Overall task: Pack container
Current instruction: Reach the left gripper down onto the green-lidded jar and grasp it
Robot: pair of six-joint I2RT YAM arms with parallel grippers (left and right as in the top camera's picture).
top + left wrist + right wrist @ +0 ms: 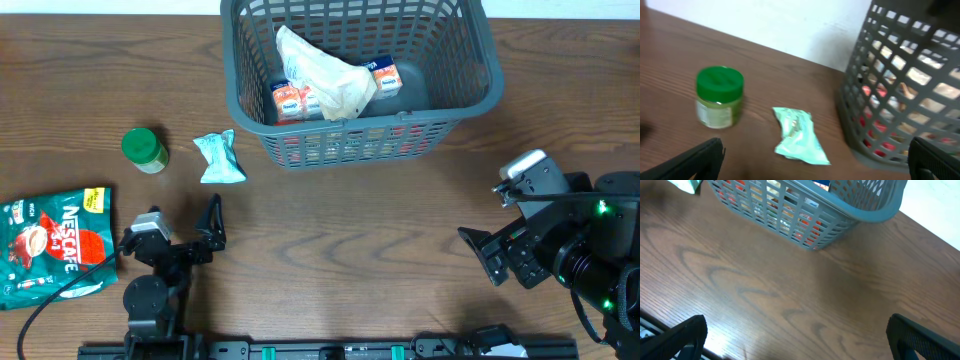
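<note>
The container [360, 140], a grey lattice basket, stands at the back middle of the table. It holds a crumpled white bag [325, 70] and small boxes [290, 100]. A pale green packet [218, 158] and a green-lidded jar [145, 150] lie to its left. My left gripper [185, 228] is open near the front edge, short of the packet [800, 137] and the jar [719, 97], with the container [900, 85] ahead on the right. My right gripper [492, 222] is open and empty over bare wood, right of and in front of the container [805, 210].
A red and green Nescafe pouch [55, 248] lies at the front left edge, beside the left arm. The brown wooden table [350, 240] stretches between the two arms.
</note>
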